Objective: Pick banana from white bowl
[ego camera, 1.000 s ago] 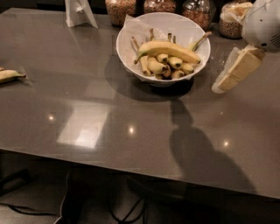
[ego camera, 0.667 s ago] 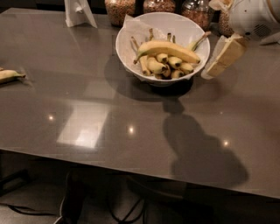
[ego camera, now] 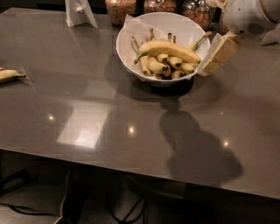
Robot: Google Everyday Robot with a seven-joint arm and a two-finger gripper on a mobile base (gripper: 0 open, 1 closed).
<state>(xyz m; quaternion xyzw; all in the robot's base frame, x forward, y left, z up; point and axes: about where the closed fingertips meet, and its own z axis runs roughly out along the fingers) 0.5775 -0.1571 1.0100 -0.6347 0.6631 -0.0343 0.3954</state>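
- Camera view: the banana (ego camera: pixel 168 49) is the big one, long, curved and yellow with a thin greenish-brown stem pointing left. It lies across the top of the pile, spanning most of the bowl's width.
- It sits in the white bowl (ego camera: pixel 186 26), which stands on the counter (ego camera: pixel 87 118) near the far edge, somewhat toward the right side.
- Under it is a bunch of short stubby bananas (ego camera: pixel 168 64) with dark tips, packed close and touching it from below.
- Crumpled white paper (ego camera: pixel 130 24) lines the bowl and pokes up at the rim on the left side.
- The gripper (ego camera: pixel 210 65) is just beside the bowl's right rim, angled down-left, with the arm's white housing behind it toward the far right corner. The jaws are wide apart.
- Glass jars of grains (ego camera: pixel 120 8) line the far edge behind the bowl, and a white folded stand (ego camera: pixel 78 12) sits further left along that edge.
- One small pale banana (ego camera: pixel 9 75) lies alone at the left edge, well apart.
- The counter is dark grey, smooth and shiny; the bowl is glossy, round and deep.
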